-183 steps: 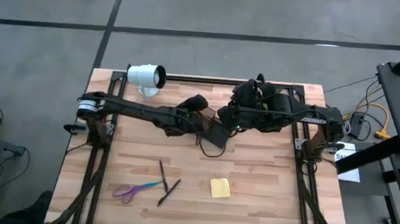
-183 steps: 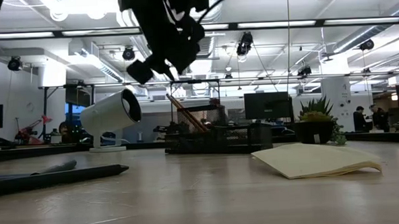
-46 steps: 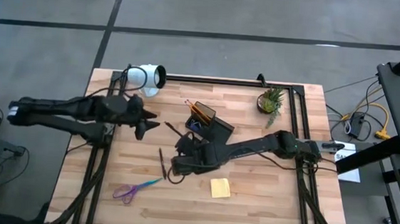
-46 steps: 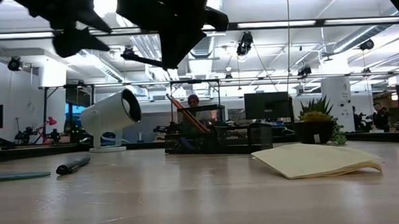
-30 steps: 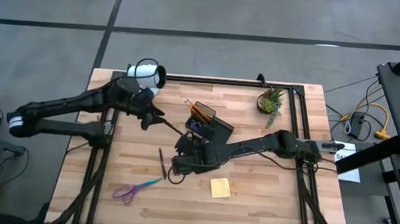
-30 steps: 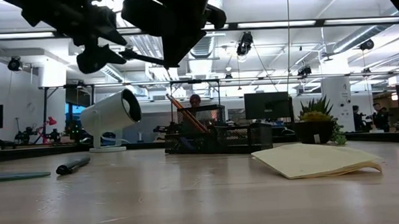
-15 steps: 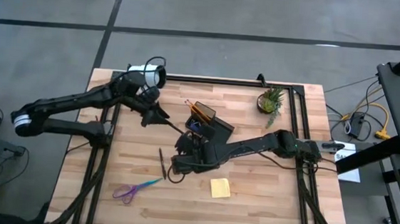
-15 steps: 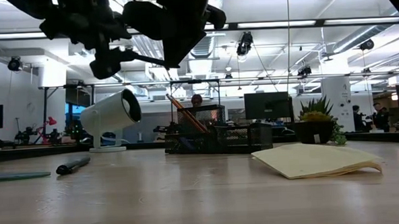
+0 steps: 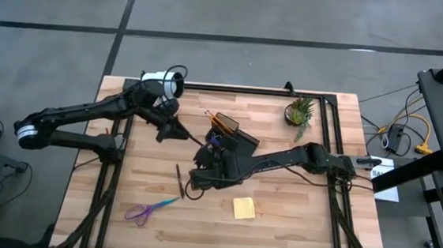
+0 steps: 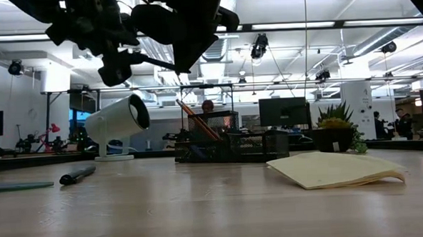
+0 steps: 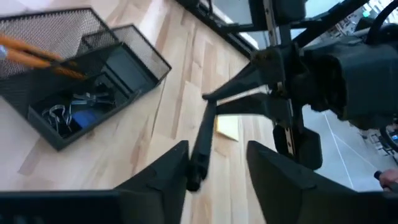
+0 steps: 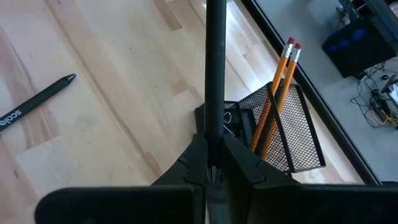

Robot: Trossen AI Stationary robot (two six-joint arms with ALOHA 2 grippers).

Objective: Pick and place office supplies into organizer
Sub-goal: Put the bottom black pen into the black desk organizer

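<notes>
Above the worktop's centre, the left claw (image 11: 217, 168) is narrowing, fingers spread, around the black pen (image 11: 202, 140) pinched by the right claw (image 12: 213, 167), a handover starting at the organizer's (image 9: 232, 137) nine o'clock.

Two dark, seemingly matte jointed arms

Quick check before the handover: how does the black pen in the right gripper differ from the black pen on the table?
The held pen is clamped in the shut right gripper and raised off the table; the loose pen lies flat on the wood, untouched. The held pen's far end sits between the open left gripper fingers; the scissors' tip is near the loose pen. The loose pen shows white lettering; none shows on the held one. Both are slim and black.
</notes>
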